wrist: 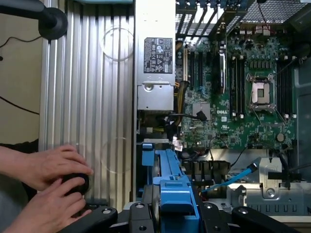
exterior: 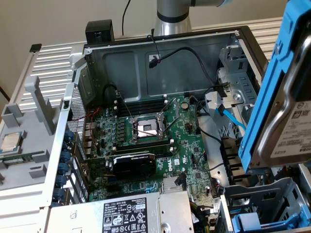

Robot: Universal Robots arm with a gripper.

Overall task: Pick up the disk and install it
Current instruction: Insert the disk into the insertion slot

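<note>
- Exterior view: the open computer case (exterior: 160, 53) holds a green motherboard (exterior: 189, 160), with a grey power supply (exterior: 146, 213) along its near edge.
- A metal drive cage (exterior: 272, 194) sits in the case corner at the exterior view's right.
- The disk (exterior: 284, 107) hangs tilted above that cage, not touching it.
- Wrist view: the gripper (wrist: 172, 213) pinches the disk (wrist: 170, 191) by its blue frame, black fingers (wrist: 138, 213) pressed against either side.

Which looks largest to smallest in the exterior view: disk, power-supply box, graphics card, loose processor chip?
1. disk, inflated by nearness to the camera
2. power-supply box, partly out of frame
3. graphics card
4. processor chip
</note>
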